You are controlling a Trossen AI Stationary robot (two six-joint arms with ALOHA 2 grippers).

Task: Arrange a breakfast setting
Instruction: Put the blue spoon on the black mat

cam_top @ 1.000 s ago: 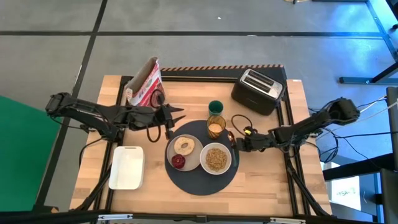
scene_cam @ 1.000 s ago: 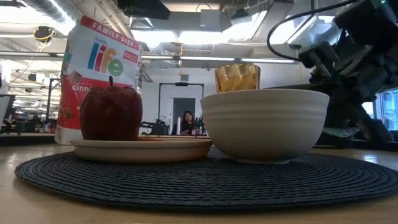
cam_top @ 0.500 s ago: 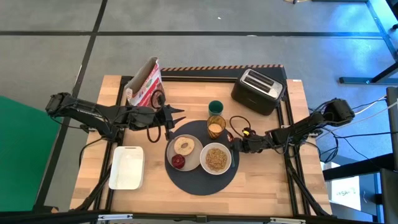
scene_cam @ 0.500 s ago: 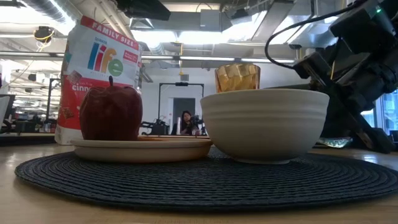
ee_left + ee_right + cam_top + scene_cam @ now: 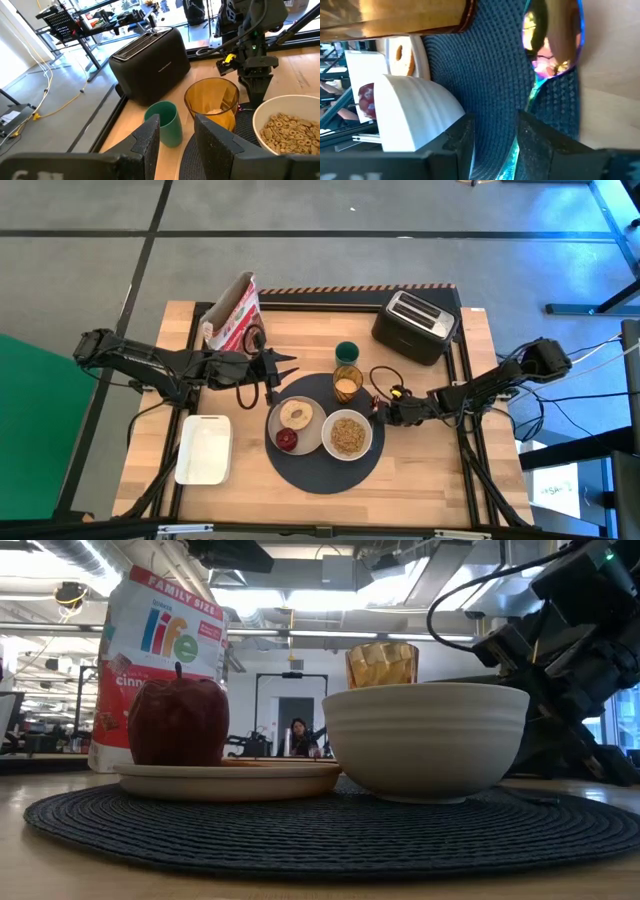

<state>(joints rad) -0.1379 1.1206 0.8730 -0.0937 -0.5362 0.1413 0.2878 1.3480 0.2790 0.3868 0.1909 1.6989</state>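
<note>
1. Large dark grey round mat (image 5: 325,465): woven, flat on bench.
2. Beige plate (image 5: 303,432) on mat, carrying toasted round (image 5: 296,415) and red fruit (image 5: 287,440), upright.
3. White bowl (image 5: 347,434) of cereal, touching plate.
4. Amber glass (image 5: 347,383) at mat's edge; small green cup (image 5: 346,353) just beyond, off mat.

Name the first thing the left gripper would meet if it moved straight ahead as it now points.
Probably the small green cup, straight ahead of the left gripper; the amber glass stands just beside that line. Depth is unclear.
</note>
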